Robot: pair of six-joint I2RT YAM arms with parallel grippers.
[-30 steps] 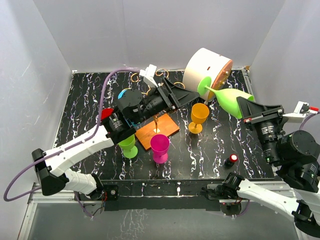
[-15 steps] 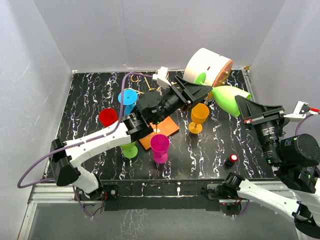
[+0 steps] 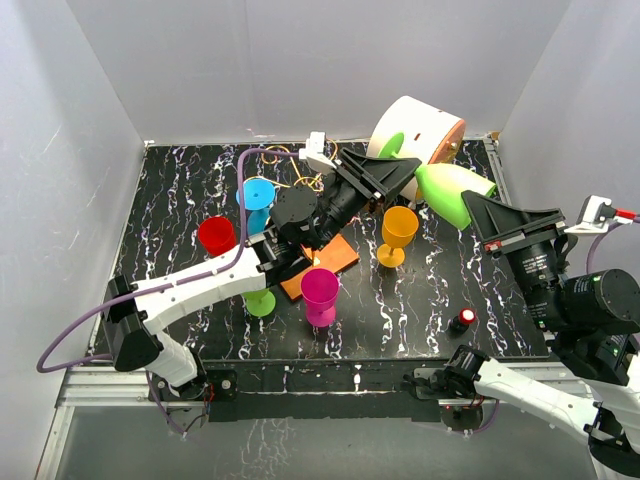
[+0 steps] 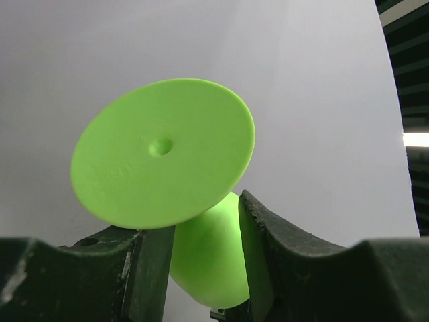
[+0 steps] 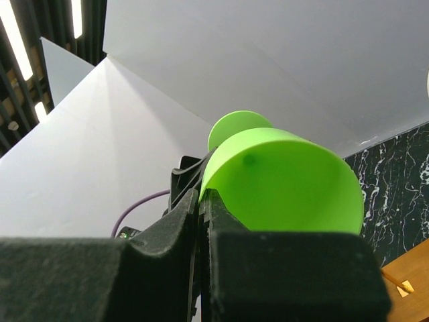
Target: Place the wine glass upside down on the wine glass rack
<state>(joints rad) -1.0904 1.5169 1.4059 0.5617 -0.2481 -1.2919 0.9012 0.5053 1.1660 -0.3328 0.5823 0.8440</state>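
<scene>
Seen from above, the left arm (image 3: 200,285) hides part of the wine glass rack (image 3: 338,258) at the middle of the worktop (image 3: 170,200), and a magenta glass (image 3: 320,292) stands just in front. At the upper right, the wine glass (image 3: 452,190) hangs sideways in the air. Only the left wrist view shows the left gripper (image 4: 201,231) jaws apart around its stem. The right wrist view shows the right gripper (image 5: 201,201) jaws closed on the bowl's rim.

wine glass (image 3: 450,192) right of rack (image 3: 338,256), before cylinder (image 3: 410,125)

We see white link shells and black joint housings on the left arm (image 3: 190,290) and right arm (image 3: 520,383). A purple cable (image 3: 239,200) loops from the left arm toward 9 o'clock.
</scene>
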